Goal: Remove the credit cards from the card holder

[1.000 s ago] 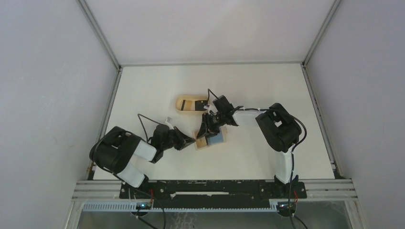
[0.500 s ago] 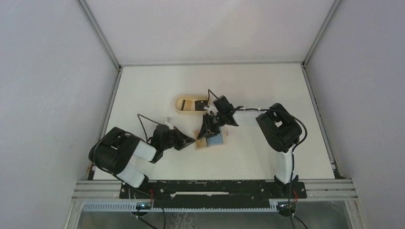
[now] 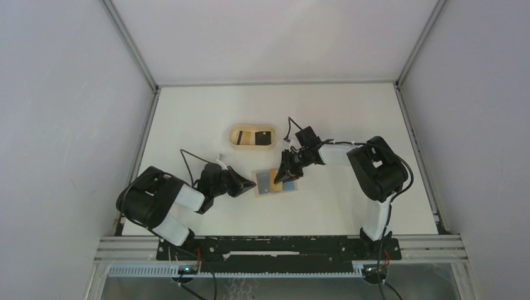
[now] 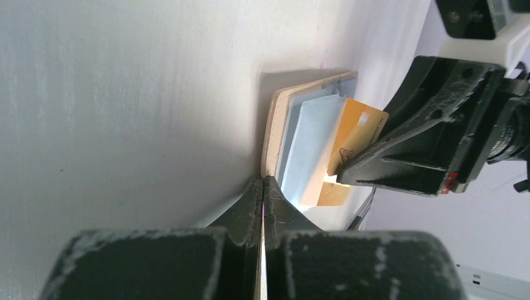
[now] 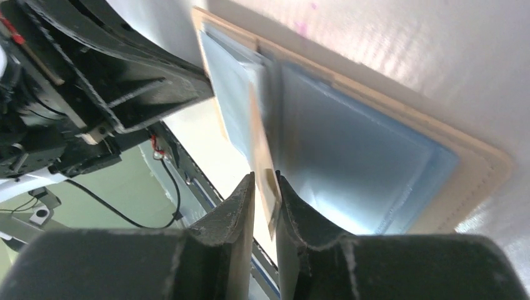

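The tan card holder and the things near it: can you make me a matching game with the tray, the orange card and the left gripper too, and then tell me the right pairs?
Things
1. oval light-wood tray
2. orange plastic card
3. tan folding card holder
4. black left gripper

Clues
A. lies open on the white table, blue inside showing
B. between the closing fingers of the black right gripper
C. shut, tips at the card holder's edge
D. beyond the card holder, farther from the arm bases, with cards lying in it

Pairs: 1-D, 2-B, 3-A, 4-C
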Action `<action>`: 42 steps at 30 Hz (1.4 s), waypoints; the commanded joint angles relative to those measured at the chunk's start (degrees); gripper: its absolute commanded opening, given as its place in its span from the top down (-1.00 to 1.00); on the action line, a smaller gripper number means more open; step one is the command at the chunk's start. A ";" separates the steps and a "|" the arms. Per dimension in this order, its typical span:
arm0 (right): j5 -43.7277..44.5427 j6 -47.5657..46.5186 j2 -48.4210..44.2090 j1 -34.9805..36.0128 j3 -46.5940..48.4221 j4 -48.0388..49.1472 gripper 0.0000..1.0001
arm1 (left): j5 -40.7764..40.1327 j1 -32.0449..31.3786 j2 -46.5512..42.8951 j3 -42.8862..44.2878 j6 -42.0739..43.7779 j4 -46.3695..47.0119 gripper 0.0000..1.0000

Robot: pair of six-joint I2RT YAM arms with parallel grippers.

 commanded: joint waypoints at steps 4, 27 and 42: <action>2.63 -5.10 -5.55 -2.30 -3.06 -5.49 0.84 | -1.07 -0.04 -0.35 -1.11 0.71 -0.94 1.00; 6.65 -4.96 25.29 1.79 71.49 -24.91 1.00 | 3.69 0.22 -4.06 -0.81 5.48 -4.10 1.00; 5.90 -5.54 34.96 3.51 73.64 -20.90 1.00 | 5.30 0.22 -6.08 -1.54 7.64 -5.42 1.00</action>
